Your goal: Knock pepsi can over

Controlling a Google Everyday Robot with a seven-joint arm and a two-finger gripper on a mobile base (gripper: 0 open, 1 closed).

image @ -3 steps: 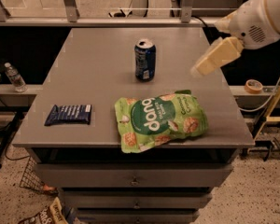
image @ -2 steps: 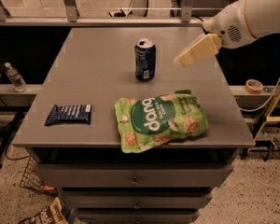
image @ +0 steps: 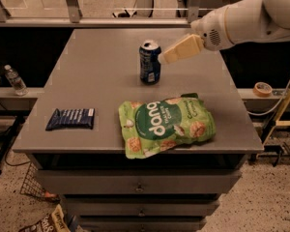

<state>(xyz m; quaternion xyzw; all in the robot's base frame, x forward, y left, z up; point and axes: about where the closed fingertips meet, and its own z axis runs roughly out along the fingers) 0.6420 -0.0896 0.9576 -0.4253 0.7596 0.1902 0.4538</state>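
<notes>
Grey desk with drawers below. Pepsi can stands upright on the desk, toward the rear, about mid-width. It is dark blue with a silver top rim.

White robot arm reaches in from the upper right, above the desk's rear right part. Its cream-coloured pincer points down and left, with the tip right at the upper right side of the can, near the rim. It looks touching or just beside; actual contact cannot be confirmed. Cannot tell whether the pincer is clenched or released. It is not wrapped around the can.

Big green chip bag lies flat at the front right of the desk, with its lower left corner at the front edge. It is in front of the can and apart from it. Flat dark-blue snack wrapper lies at the front left, well apart from both the can and the bag.

Off the desk: a clear water bottle stands on the ledge to the left, and a tape roll sits on the ledge to the right. A wire basket is on the floor at lower left.
</notes>
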